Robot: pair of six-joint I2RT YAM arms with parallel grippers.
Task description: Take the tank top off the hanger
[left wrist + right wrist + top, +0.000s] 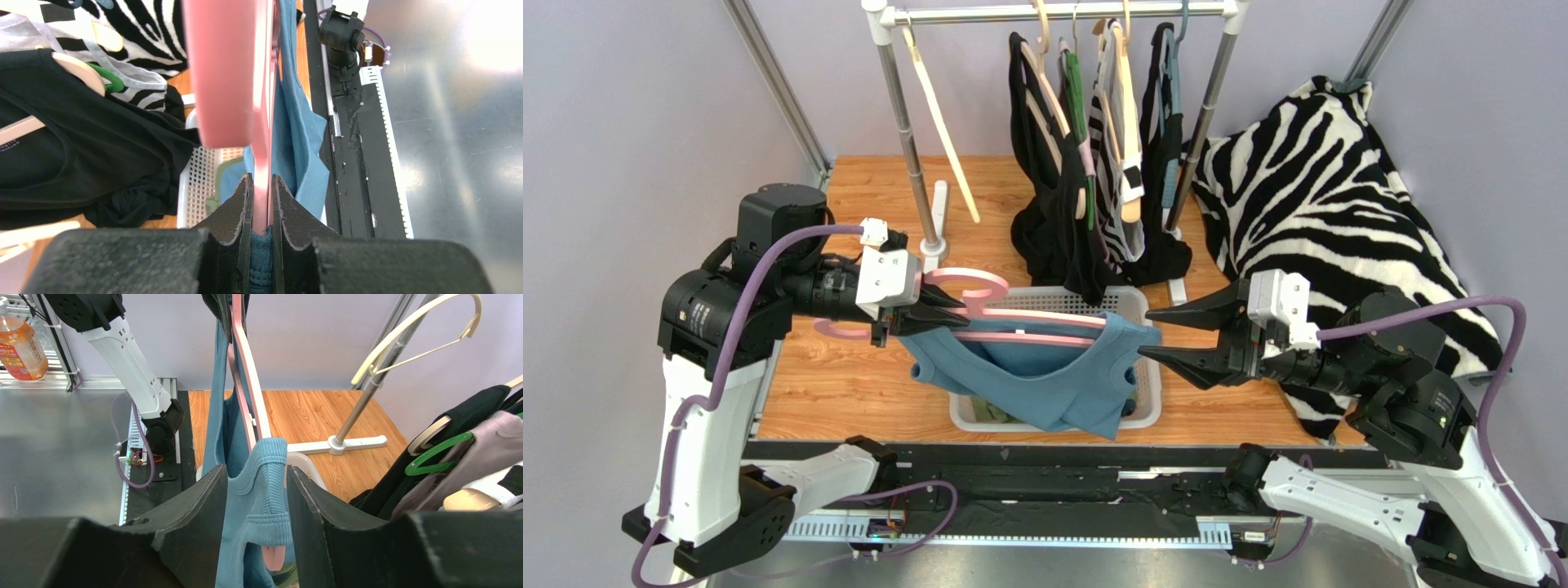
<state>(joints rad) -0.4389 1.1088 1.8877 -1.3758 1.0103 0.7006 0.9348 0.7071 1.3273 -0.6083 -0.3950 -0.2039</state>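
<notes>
One pink hanger carries one blue tank top. Two robot arms, a left arm and a right arm, have one pair of jaws each. One white basket sits on one wooden surface. One clothes rack holds one bare cream hanger and a bunch of hung garments, which overlap too much for an exact count; at least two are black. Among them shows one green hanger. There is one zebra-print cloth and one orange bottle.
</notes>
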